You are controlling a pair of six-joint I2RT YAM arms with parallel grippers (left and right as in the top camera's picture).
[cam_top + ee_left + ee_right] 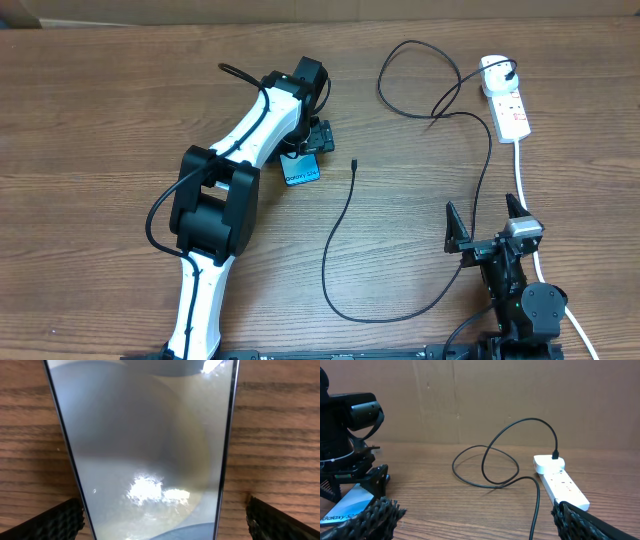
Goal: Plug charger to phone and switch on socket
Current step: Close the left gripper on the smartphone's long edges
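The phone (300,170) lies flat on the table with its light-blue screen up. My left gripper (308,150) is low over its far end. In the left wrist view the phone (150,435) fills the frame and the open fingers (165,517) straddle it, with a gap on the right side. The black charger cable (345,220) curves across the table. Its loose connector tip (354,162) lies right of the phone, and its plug (505,72) sits in the white socket strip (510,105). My right gripper (484,225) is open and empty near the front edge, also seen in its wrist view (480,525).
The strip's thick white cord (524,180) runs down past my right gripper. In the right wrist view the cable loops (490,462) left of the socket strip (560,482), and the left arm stands over the phone (342,507). A cardboard wall (520,390) lines the table's back.
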